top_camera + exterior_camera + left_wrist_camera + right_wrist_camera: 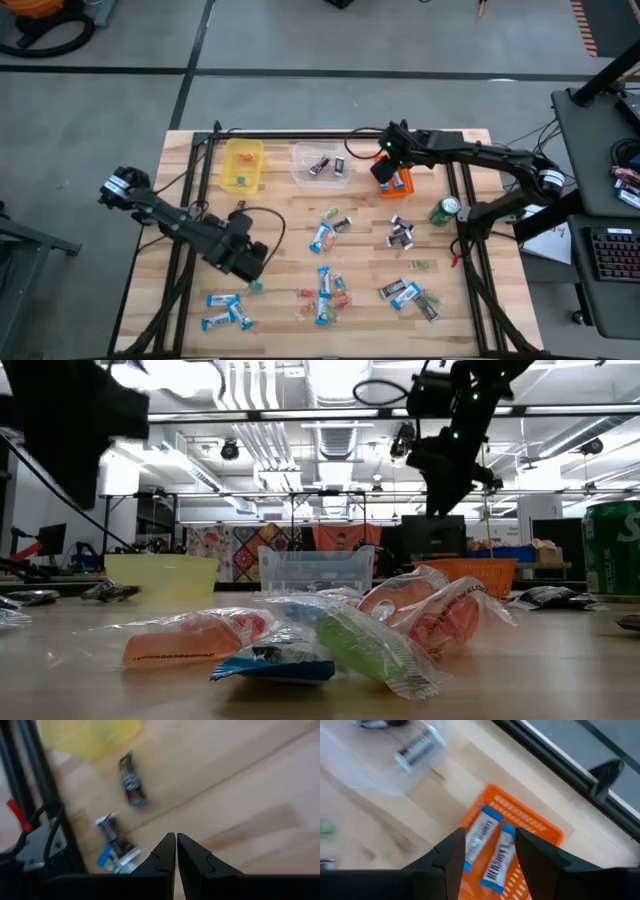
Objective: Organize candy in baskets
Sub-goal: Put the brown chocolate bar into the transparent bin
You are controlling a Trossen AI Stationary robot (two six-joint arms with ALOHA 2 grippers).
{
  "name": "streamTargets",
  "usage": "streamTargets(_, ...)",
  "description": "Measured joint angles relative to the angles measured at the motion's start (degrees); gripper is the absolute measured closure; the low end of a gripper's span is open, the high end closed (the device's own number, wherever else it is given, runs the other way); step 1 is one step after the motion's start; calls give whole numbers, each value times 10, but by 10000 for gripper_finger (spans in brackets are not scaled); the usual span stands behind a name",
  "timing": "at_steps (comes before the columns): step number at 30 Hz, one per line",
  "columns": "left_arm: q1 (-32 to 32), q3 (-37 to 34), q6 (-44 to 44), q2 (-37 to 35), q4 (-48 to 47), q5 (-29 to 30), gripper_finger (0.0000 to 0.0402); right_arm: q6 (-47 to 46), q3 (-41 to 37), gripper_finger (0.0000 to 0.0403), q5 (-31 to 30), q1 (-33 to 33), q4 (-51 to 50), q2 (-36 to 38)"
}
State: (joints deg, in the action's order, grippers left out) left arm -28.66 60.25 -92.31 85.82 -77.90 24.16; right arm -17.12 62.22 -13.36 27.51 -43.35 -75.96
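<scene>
Right pincer (487, 852) hangs open over the orange basket (530, 820), a ribbed plastic bin holding two blue-and-white bars (492, 852), print unreadable. Left pincer (176, 851) is shut above the wood-plank counter (290, 220), where crinkly wrapped candy (325, 290) lies scattered, with the clear basket (320, 165) and yellow basket (242, 165) nearby.

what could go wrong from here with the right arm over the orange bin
The right gripper hangs open just above the orange basket, which holds two blue-and-white bars; moving off low, it could catch the rim and shift the basket. The green can stands to the right of that basket and loose candy, so a low sweep might topple it.
</scene>
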Motion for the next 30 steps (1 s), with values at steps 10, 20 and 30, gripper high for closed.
streamTargets(10, 129, -87, 144, -1, 109, -20, 402, 1, 0, 243, -1, -56, 38, 14)
streamTargets(20, 165, -130, 117, -1, 132, 37, 354, 1, 0, 244, -1, -79, 64, -1)
streamTargets(30, 171, -199, 70, 0, 187, 68, 239, 0, 0, 245, -1, -79, 65, -9)
